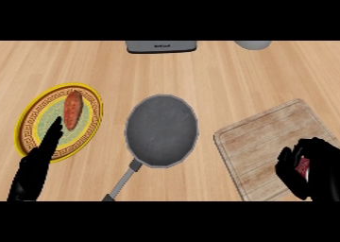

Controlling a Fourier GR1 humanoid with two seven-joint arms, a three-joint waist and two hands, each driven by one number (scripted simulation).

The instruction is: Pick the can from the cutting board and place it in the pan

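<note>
Now | right robot hand grips can | left robot hand straight-fingered | plate: sweet potato

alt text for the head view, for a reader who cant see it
The right hand is curled round a red can over the near part of a wooden cutting board, right of an empty grey pan. The left hand rests open at lower left, by a yellow plate with reddish food.

The left hand is resting at the lower left, fingers straight; the right hand is clasping the can, fingers curled.
</note>
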